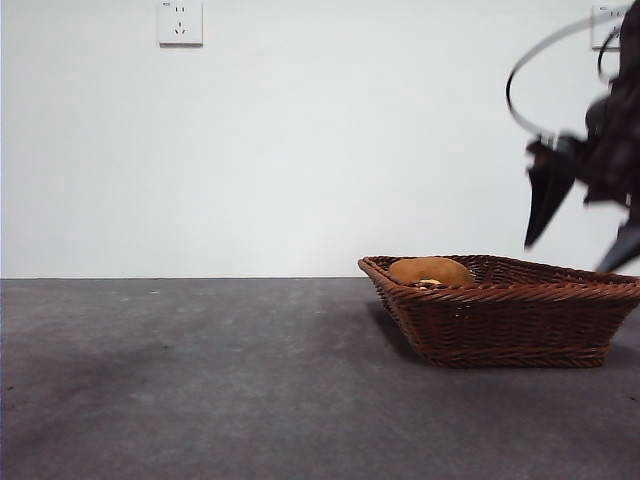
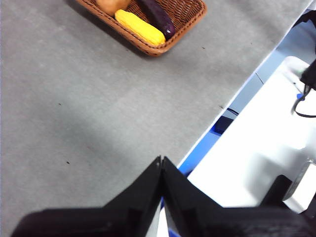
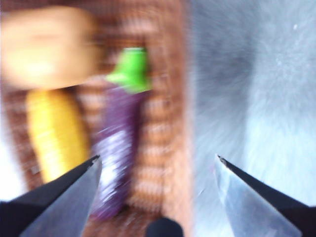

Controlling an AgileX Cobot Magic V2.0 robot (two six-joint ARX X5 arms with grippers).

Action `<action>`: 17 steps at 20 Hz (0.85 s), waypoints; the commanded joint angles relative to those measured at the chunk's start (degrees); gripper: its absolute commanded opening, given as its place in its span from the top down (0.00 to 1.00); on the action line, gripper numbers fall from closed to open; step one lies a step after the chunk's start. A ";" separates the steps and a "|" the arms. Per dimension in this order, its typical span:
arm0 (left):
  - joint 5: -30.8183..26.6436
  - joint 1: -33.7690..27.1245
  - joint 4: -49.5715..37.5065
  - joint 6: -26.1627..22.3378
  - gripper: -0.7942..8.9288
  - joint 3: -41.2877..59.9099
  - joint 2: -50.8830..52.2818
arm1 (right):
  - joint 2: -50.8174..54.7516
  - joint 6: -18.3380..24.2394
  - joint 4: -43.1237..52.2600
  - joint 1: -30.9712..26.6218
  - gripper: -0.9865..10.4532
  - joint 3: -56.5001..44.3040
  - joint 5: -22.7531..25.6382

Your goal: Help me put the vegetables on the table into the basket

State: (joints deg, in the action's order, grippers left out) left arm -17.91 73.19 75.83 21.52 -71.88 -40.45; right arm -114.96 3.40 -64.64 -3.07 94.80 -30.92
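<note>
Grey table (image 1: 200, 380) carrying basket (image 1: 510, 320), holding potato (image 1: 430, 270), yellow corn (image 2: 139, 27), purple eggplant (image 3: 118, 148). Right gripper (image 3: 155, 165) hovering above, jaws spread, empty. Left gripper (image 2: 162, 160) waiting, jaws pressed together.

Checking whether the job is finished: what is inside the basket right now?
The basket holds the potato, the yellow corn-like piece and the purple eggplant, side by side. From the front, its wall hides all but the potato's top. The right hand is open above it.
</note>
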 commanded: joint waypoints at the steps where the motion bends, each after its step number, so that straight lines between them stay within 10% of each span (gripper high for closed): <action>1: -2.05 0.09 -0.15 -1.90 0.92 0.26 0.24 | 6.27 -0.15 -0.59 0.04 0.58 -0.13 -0.02; 6: -10.73 0.09 -0.15 -2.56 0.92 0.26 -0.02 | 23.10 -0.22 -2.54 0.11 0.61 -0.15 6.21; 9: -10.88 0.09 -0.15 -4.00 0.92 0.26 -0.02 | 35.80 -0.22 -3.45 0.11 0.94 -0.15 6.54; 17: -10.62 0.09 -0.15 -3.78 0.92 0.22 -0.33 | 61.59 -1.18 -12.81 0.09 0.91 -0.15 13.86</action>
State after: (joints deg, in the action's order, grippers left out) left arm -28.38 73.19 75.83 18.04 -71.88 -40.84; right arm -53.06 2.07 -77.52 -3.05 94.83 -17.26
